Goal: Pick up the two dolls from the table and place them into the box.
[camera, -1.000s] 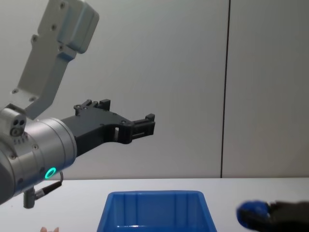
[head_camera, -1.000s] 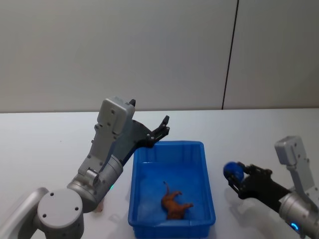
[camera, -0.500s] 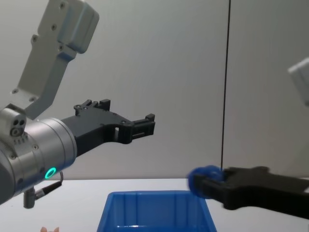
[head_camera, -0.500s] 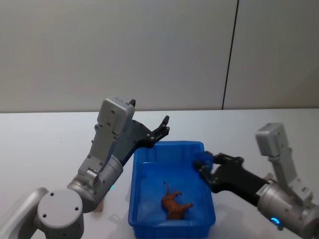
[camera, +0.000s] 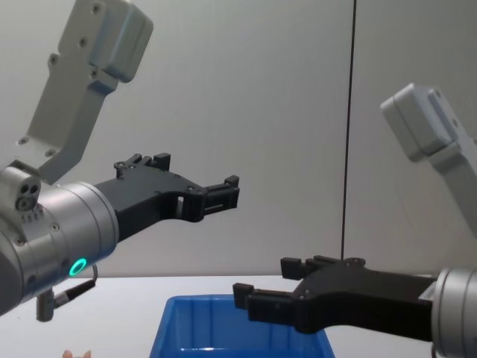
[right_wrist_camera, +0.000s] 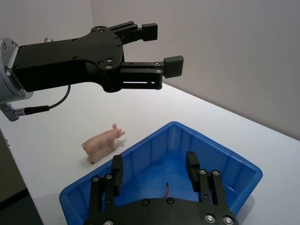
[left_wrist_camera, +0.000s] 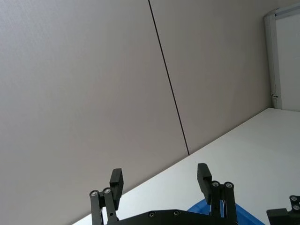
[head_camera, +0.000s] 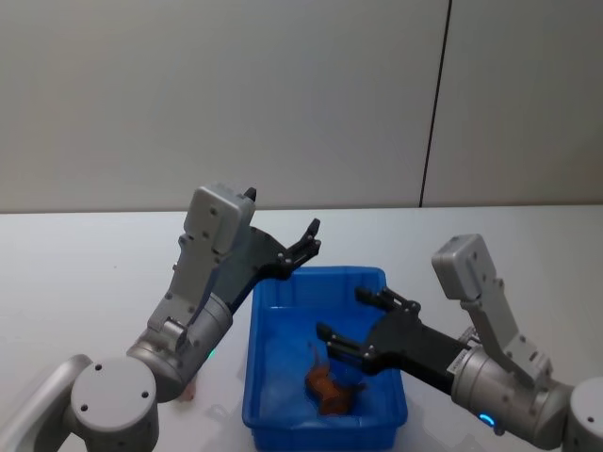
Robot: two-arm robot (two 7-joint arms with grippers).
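The blue box (head_camera: 388,299) stands on the white table (head_camera: 85,273). A brown doll (head_camera: 328,387) lies inside it near the front wall, and its tail (right_wrist_camera: 167,189) shows in the right wrist view. A pale pink pig doll (right_wrist_camera: 103,143) stands on the table just left of the box (right_wrist_camera: 174,127). My right gripper (head_camera: 344,315) hangs open over the box interior with nothing between its fingers (right_wrist_camera: 116,169). My left gripper (head_camera: 303,243) is raised above the box's far left corner, open and holding nothing.
Grey wall panels with a dark vertical seam (head_camera: 433,122) rise behind the table. Bare tabletop stretches to the left and the far right of the box. My left forearm (head_camera: 188,320) slants down along the box's left side, over the pink doll.
My right gripper swung left from the table's right side to above the box and opened. The blue thing held at its tip is no longer between the fingers. The left arm stayed still.
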